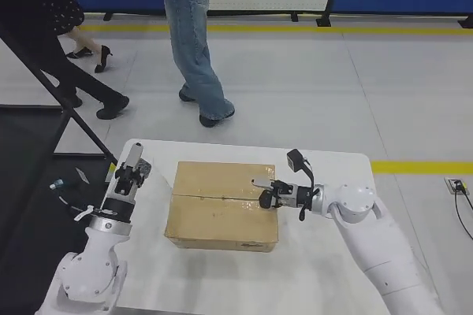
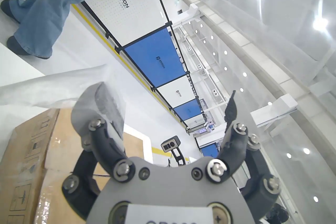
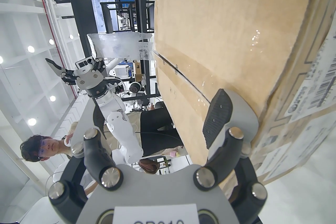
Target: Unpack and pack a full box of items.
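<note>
Looking down from the top: one closed cardboard box (image 1: 221, 209) sits on the table (image 1: 331, 268). It is brown, with printed marks and white labels on its sides, and its two lid flaps meet at a glossy taped seam. The right gripper (image 1: 262, 194) hovers over the seam end nearest it. The left gripper (image 1: 131, 175) stands apart from the box's opposite side.

Left wrist: the jaws are spread wide, and one strip of clear tape (image 2: 52, 91) drapes over one finger.

Right wrist: the jaws are spread, with one ribbed pad (image 3: 218, 114) close against the lid's edge beside the seam.
</note>
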You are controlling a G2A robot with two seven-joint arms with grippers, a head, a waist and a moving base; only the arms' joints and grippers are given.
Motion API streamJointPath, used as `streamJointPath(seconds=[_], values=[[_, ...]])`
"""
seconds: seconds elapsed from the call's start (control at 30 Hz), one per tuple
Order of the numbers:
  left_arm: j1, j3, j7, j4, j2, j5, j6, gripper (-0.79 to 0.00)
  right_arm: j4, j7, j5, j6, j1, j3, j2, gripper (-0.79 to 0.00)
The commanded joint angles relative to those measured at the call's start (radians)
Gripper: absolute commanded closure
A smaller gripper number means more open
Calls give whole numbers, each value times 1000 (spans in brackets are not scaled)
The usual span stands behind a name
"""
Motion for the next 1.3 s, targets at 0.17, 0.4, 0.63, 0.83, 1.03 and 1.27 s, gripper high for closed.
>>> streamJointPath(seconds=[0.17, 0.4, 0.63, 0.83, 1.03, 1.27], values=[[-13, 80, -10, -11, -8, 98, 17, -785, 3, -3, 13, -6, -4, -2, 3, -785], [-39, 130, -11, -1, -16, 146, 47, -785, 13, -5, 25, -13, 0, -14, 3, -785], [-83, 183, -39, 26, -25, 185, 78, -785, 35, -3, 37, -24, 9, -28, 1, -785], [-114, 234, -60, 42, -33, 234, 95, -785, 45, -4, 49, -34, 7, -27, 4, -785], [-132, 274, -87, 68, -38, 304, 104, -785, 47, -3, 53, -33, 5, -27, 7, -785], [-135, 301, -89, 101, -46, 342, 129, -785, 56, -6, 61, -35, 11, -32, 7, -785]])
